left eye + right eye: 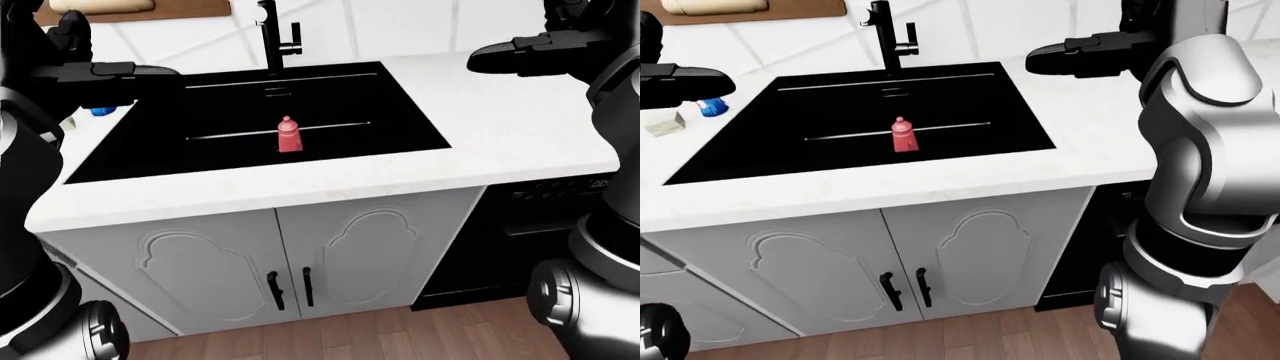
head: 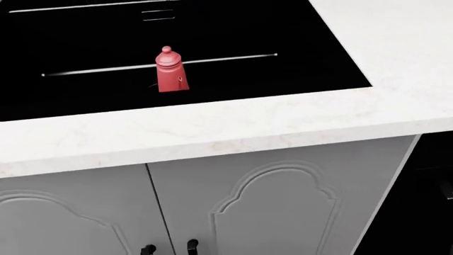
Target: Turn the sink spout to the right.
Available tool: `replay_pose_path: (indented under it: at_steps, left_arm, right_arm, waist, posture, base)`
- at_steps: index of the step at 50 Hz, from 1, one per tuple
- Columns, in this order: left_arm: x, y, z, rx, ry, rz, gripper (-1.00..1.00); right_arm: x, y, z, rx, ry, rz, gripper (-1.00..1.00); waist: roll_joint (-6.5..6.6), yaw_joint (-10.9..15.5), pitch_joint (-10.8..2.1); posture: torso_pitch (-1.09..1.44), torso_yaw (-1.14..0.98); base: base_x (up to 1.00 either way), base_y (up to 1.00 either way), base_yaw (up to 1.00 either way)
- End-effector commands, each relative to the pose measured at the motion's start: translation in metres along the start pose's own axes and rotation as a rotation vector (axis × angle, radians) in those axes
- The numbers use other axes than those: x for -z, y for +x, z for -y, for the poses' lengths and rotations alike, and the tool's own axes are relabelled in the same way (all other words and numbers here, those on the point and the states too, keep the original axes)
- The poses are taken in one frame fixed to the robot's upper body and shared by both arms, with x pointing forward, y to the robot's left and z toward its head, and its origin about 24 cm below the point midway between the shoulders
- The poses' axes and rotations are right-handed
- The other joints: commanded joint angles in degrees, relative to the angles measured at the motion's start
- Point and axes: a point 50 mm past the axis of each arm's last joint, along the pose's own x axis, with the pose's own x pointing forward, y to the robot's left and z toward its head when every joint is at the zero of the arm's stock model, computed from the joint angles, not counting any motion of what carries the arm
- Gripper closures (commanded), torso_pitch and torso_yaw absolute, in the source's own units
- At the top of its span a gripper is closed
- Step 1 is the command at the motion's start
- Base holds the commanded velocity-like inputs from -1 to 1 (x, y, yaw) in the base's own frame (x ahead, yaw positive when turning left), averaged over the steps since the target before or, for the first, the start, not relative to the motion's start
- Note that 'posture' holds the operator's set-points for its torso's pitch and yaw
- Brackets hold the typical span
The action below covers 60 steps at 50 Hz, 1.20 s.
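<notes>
The right hand (image 1: 1060,54) is flat and open, well away from the spout (image 1: 268,37), so it should reach over and push gently.

A matte black rectangular sink basin (image 1: 330,127) sits in a white, faintly veined stone counter (image 1: 520,127); the slim upright tap (image 1: 268,34) is black; a small red bottle (image 2: 169,70); pale grey panelled cabinet doors (image 1: 300,262) with black handles (image 1: 290,289); brown wood-grain floor (image 1: 400,334)
</notes>
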Motion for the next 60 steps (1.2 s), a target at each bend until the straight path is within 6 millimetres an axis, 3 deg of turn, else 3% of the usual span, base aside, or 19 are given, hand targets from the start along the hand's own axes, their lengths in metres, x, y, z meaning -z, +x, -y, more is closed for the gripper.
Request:
replay_pose_path:
  at_steps: [1, 3, 4, 5, 13, 16, 19, 26, 28, 30, 31, 33, 40, 43, 45, 46, 53, 57, 60]
  left_arm:
    - [-0.013, -0.002, -0.004, -0.023, -0.004, 0.064, -1.0]
    - [-0.013, -0.003, -0.004, -0.023, -0.004, 0.066, -1.0]
    - [-0.014, -0.002, -0.004, -0.022, -0.002, 0.066, -1.0]
    - [-0.016, -0.002, -0.004, -0.021, -0.002, 0.068, -1.0]
    - [-0.019, -0.001, -0.003, -0.02, 0.001, 0.073, -1.0]
    - [-0.021, -0.001, -0.004, -0.02, 0.001, 0.076, -1.0]
    - [-0.022, -0.001, -0.004, -0.019, 0.002, 0.076, -1.0]
    - [-0.026, -0.002, -0.005, -0.022, 0.003, 0.082, -1.0]
    - [-0.027, -0.002, -0.005, -0.023, 0.004, 0.084, -1.0]
    - [-0.026, -0.002, -0.005, -0.022, 0.003, 0.083, -1.0]
    - [-0.026, -0.002, -0.005, -0.022, 0.003, 0.084, -1.0]
    - [-0.027, -0.003, -0.005, -0.023, 0.003, 0.086, -1.0]
    - [-0.028, -0.004, -0.005, -0.024, 0.002, 0.088, -1.0]
    - [-0.029, -0.004, -0.006, -0.024, 0.002, 0.089, -1.0]
    - [-0.029, -0.004, -0.006, -0.025, 0.001, 0.09, -1.0]
    - [-0.029, -0.004, -0.006, -0.025, 0.001, 0.091, -1.0]
    - [-0.032, -0.005, -0.007, -0.027, 0.003, 0.092, -1.0]
    - [-0.033, -0.005, -0.006, -0.025, 0.003, 0.094, -1.0]
    - [-0.035, -0.005, -0.005, -0.023, 0.005, 0.098, -1.0]
  right_arm:
    - [-0.013, -0.002, 0.0, 0.0, 0.0, 0.068, -1.0]
    - [-0.015, -0.003, 0.001, 0.001, 0.001, 0.07, -1.0]
    - [-0.014, -0.003, 0.001, 0.001, 0.0, 0.069, -1.0]
    - [-0.014, -0.003, 0.0, 0.0, -0.001, 0.068, -1.0]
    - [-0.015, -0.002, 0.0, -0.001, -0.004, 0.067, -1.0]
    - [-0.016, -0.001, -0.001, -0.003, -0.004, 0.069, -1.0]
    - [-0.016, -0.001, -0.002, -0.005, -0.005, 0.069, -1.0]
    - [-0.015, 0.0, -0.001, -0.005, -0.005, 0.068, -1.0]
    - [-0.017, -0.001, -0.001, -0.005, -0.004, 0.07, -1.0]
    - [-0.017, 0.0, -0.001, -0.004, -0.005, 0.07, -1.0]
    - [-0.017, -0.001, 0.0, -0.003, -0.004, 0.071, -1.0]
    - [-0.017, -0.001, 0.0, -0.003, -0.004, 0.071, -1.0]
    - [-0.016, -0.001, -0.001, -0.005, -0.002, 0.07, -1.0]
    - [-0.017, -0.001, -0.001, -0.006, -0.001, 0.072, -1.0]
    - [-0.018, -0.001, -0.001, -0.006, -0.001, 0.073, -1.0]
    - [-0.018, -0.001, -0.001, -0.006, -0.001, 0.073, -1.0]
    - [-0.019, -0.002, -0.002, -0.008, -0.002, 0.075, -1.0]
    - [-0.019, -0.001, -0.002, -0.008, -0.004, 0.075, -1.0]
    - [-0.019, -0.001, -0.002, -0.008, -0.005, 0.075, -1.0]
  waist:
    - [0.46, 0.0, -1.19]
    - [2.56, -0.6, -2.55]
    - [1.72, 0.2, -1.6]
    - [2.56, -0.1, -1.31]
    - [-1.6, 0.9, -1.2]
    - [-5.61, 1.5, -2.16]
    - [-5.23, 1.2, -1.41]
    - [-2.0, 0.5, -0.84]
    - [-0.12, 0.1, -1.04]
    - [3.31, -0.2, -2.26]
    - [1.22, 0.2, -1.7]
    - [2.34, 0.2, -1.43]
    - [-1.32, 0.9, -1.16]
    - [-4.91, 1.5, -1.83]
    - [-4.38, 1.1, -1.65]
    - [-5.32, 1.4, -1.23]
    - [-2.48, 0.6, -1.71]
    - [1.99, -0.3, -1.53]
    - [2.27, -0.4, -1.42]
  posture:
    - [0.0, 0.0]
    - [0.0, 0.0]
    - [0.0, 0.0]
    - [0.0, 0.0]
    - [0.0, 0.0]
    - [0.0, 0.0]
    - [0.0, 0.0]
    - [0.0, 0.0]
    - [0.0, 0.0]
    - [0.0, 0.0]
    - [0.0, 0.0]
    - [0.0, 0.0]
    - [0.0, 0.0]
    - [0.0, 0.0]
    - [0.0, 0.0]
    - [0.0, 0.0]
    - [0.0, 0.0]
    - [0.0, 0.0]
    - [0.0, 0.0]
  base:
    - [0.2, 0.0, 0.0]
    - [0.21, 0.0, 0.0]
    - [0.2, 0.0, 0.0]
    - [0.21, 0.0, 0.0]
    - [0.2, 0.0, 0.0]
    - [0.2, 0.0, 0.0]
    - [0.21, 0.0, 0.0]
    - [0.21, 0.0, 0.0]
    - [0.21, 0.0, 0.0]
    - [0.21, 0.0, 0.0]
    - [0.21, 0.0, 0.0]
    - [0.2, 0.0, 0.0]
    - [0.21, 0.0, 0.0]
    - [0.22, 0.0, 0.0]
    - [0.22, 0.0, 0.0]
    - [0.22, 0.0, 0.0]
    - [0.23, 0.0, 0.0]
    - [0.23, 0.0, 0.0]
    - [0.23, 0.0, 0.0]
